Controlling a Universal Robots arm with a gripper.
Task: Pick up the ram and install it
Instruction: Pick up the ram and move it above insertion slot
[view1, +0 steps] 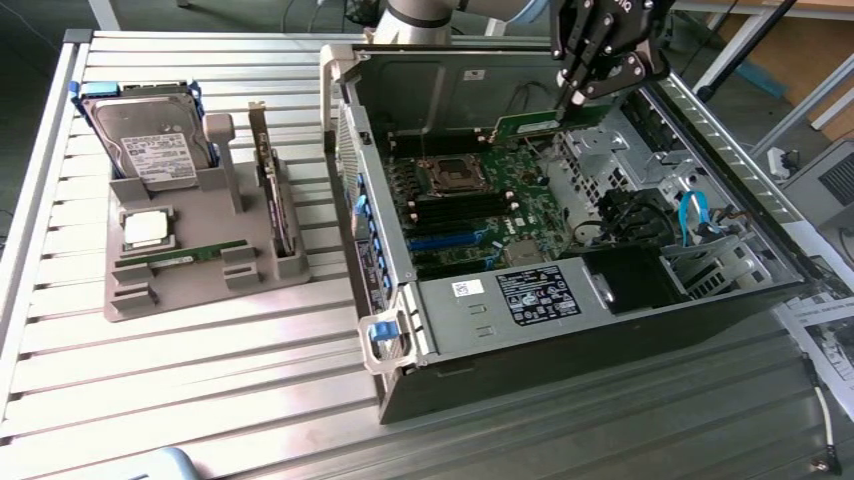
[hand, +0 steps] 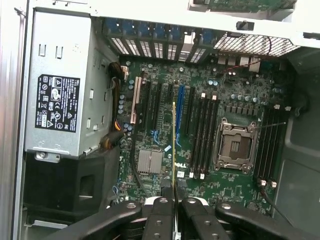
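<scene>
My gripper (view1: 577, 98) hangs over the far end of the open computer case (view1: 400, 330), shut on the ram (view1: 527, 124), a thin green stick that juts out from the fingers above the motherboard (view1: 467, 215). In the wrist view the ram (hand: 174, 145) appears edge-on as a thin line between the two black fingers (hand: 161, 207). It runs alongside the blue slot (hand: 180, 112), with the black memory slots (hand: 202, 135) and the CPU socket (hand: 235, 145) beside it. The ram is held above the board, not seated in a slot.
A grey fixture (view1: 200, 285) on the slatted table at the exterior view's left holds a hard drive with blue rails (view1: 147, 140), a square silver processor (view1: 144, 228), a green stick lying flat (view1: 180, 257) and an upright card (view1: 274, 190). The power supply (hand: 60, 100) fills one end of the case.
</scene>
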